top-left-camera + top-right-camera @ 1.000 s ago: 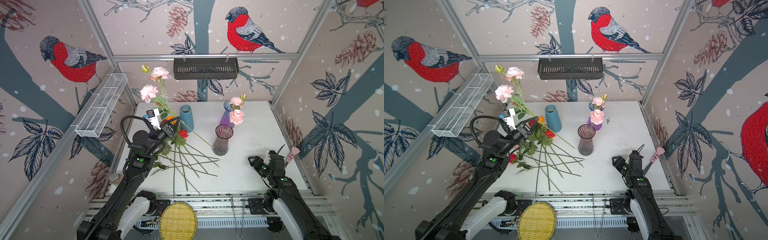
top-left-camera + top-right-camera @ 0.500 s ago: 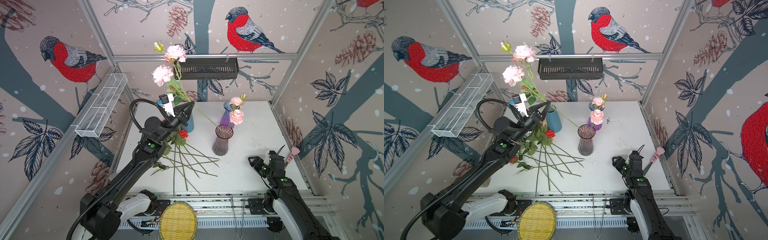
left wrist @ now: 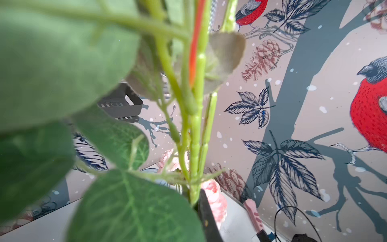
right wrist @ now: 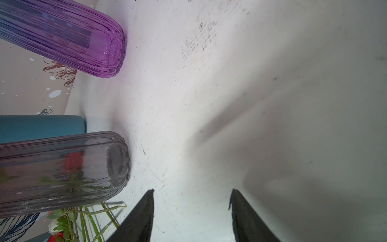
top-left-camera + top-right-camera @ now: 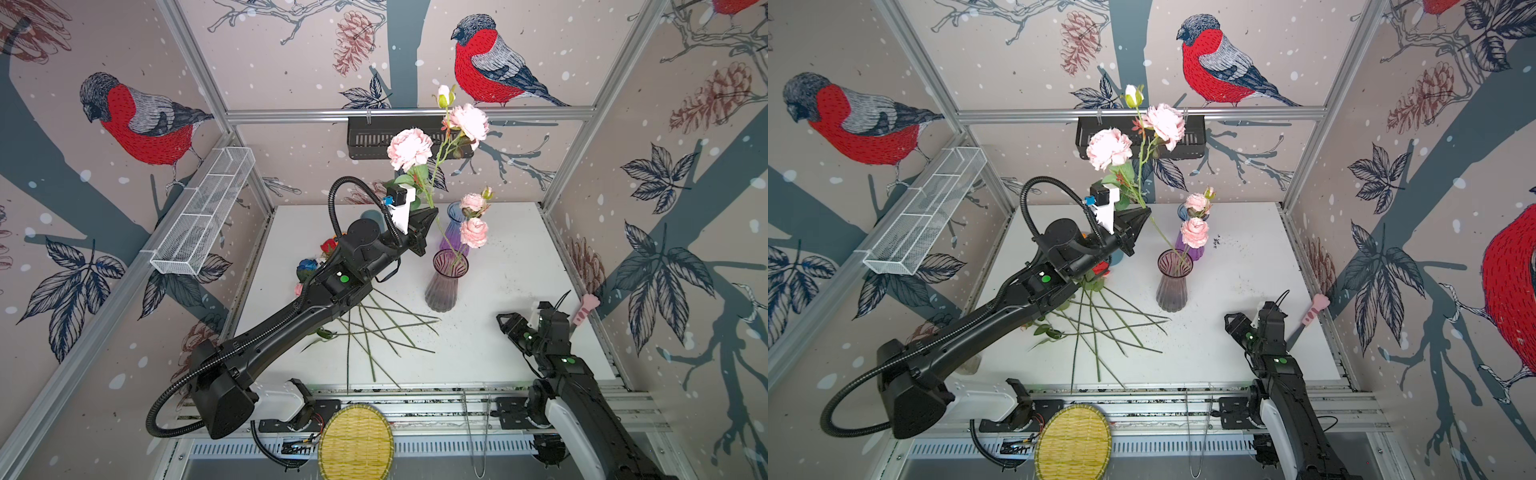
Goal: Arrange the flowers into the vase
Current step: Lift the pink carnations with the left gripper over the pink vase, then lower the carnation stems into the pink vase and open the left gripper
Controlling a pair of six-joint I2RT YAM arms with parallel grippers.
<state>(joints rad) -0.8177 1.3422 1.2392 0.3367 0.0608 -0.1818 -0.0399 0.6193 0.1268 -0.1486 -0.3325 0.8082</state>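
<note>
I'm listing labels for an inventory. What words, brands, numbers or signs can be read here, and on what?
No readable text anywhere.
The walls: printed birds, leaves and cones only, no lettering.
The flowers, grey vase and purple vase: no label.
The pink tool: any marks are too blurred to read.

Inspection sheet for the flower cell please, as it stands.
Surface: white table, dark specks scattered.
Job's things: pink carnation spray held aloft, stem end at grey vase mouth; loose flowers piled on the table; grey vase holds pink roses.
Clutter: pink-handled tool at right edge; woven plate at front.
Grippers: left gripper shut on the spray; right gripper open, holding nothing.
Cables: black hose looping over left arm; thin wire hanging at front.
Surroundings: bird-print walls; wire basket, black basket mounted.
</note>
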